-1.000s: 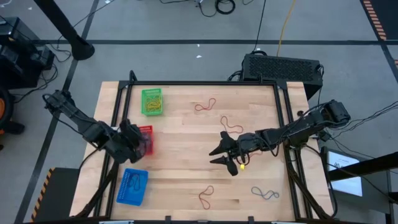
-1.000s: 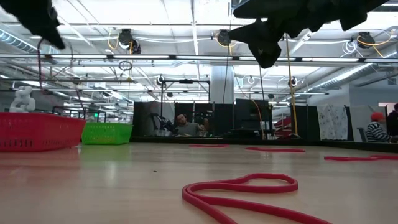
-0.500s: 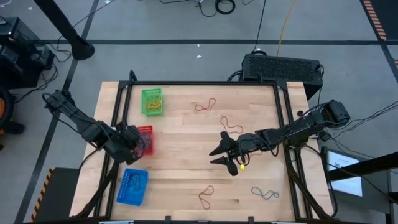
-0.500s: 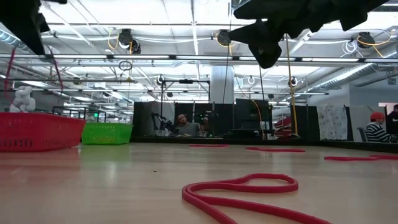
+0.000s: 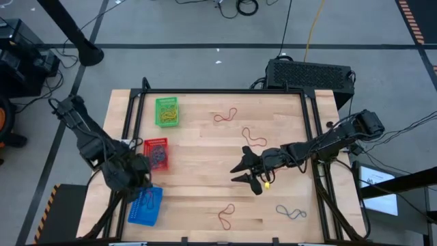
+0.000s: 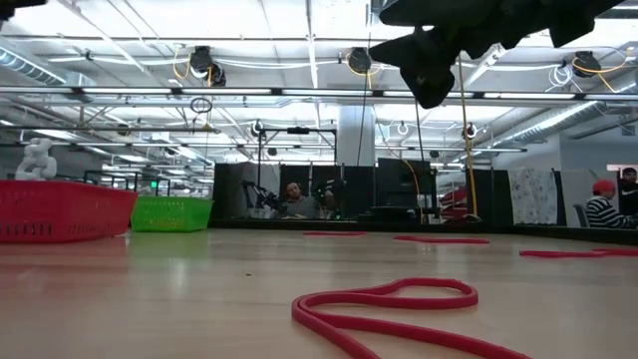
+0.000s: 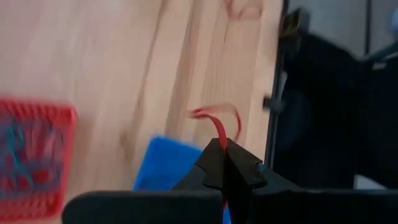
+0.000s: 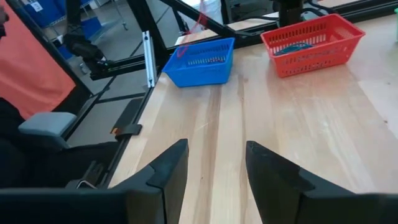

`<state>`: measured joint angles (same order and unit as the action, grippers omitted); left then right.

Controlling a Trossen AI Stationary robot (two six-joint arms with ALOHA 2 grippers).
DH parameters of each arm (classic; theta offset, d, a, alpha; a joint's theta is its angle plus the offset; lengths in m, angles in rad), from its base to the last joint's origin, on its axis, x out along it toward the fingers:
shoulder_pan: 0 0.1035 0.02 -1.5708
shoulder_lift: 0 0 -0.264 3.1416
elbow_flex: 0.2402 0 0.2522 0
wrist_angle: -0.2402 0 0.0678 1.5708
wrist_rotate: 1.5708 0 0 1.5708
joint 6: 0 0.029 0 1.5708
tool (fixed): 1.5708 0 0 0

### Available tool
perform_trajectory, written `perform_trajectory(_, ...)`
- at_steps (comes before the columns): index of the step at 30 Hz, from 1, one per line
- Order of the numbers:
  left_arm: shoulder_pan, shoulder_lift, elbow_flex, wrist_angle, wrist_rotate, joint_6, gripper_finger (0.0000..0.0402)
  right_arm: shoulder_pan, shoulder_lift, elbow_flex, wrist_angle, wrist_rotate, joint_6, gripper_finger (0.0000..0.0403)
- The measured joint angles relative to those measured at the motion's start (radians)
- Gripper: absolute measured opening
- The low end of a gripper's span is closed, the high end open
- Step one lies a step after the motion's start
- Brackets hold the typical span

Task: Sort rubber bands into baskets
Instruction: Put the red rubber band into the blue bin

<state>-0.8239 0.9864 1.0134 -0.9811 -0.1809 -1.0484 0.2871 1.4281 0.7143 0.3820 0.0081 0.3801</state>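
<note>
In the left wrist view, motion blur smears the red plastic mesh basket (image 7: 34,158) and the tangle of bands inside it, and the thin red rubber band (image 7: 217,127) pinched in the left end effector (image 7: 225,163) vanishes between the closed fingertips. From above, that end effector hides part of the blue plastic mesh basket (image 5: 147,208). In the low view, the picture's top edge cuts off the right end effector (image 6: 429,65), and the red rubber loop (image 6: 399,304) on the wooden worktop (image 6: 150,299) runs out at the bottom.
</note>
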Motion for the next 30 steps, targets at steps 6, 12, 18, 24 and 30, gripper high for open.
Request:
perform_trajectory(6, -0.056, 0.058, 0.000, -0.034, 0.070, -0.117, 0.0000, 0.020, 0.000, 0.000, 0.001, 0.000, 0.000, 0.0153)
perform_trajectory(12, -0.083, 0.101, -0.001, -0.034, 0.100, -0.151, 0.0000, 0.022, 0.000, -0.001, 0.002, 0.038, 0.000, 0.0153)
perform_trajectory(18, -0.096, 0.150, -0.001, -0.030, 0.138, -0.196, 0.0000, 0.022, 0.000, -0.001, 0.002, 0.044, 0.008, 0.0153)
perform_trajectory(24, -0.099, 0.205, -0.001, -0.029, 0.221, -0.230, 0.0000, 0.022, 0.000, -0.001, 0.002, 0.044, 0.008, 0.0153)
perform_trajectory(30, -0.102, 0.263, -0.001, -0.031, 0.234, -0.221, 0.0000, 0.022, 0.000, -0.001, 0.002, 0.044, 0.008, 0.0153)
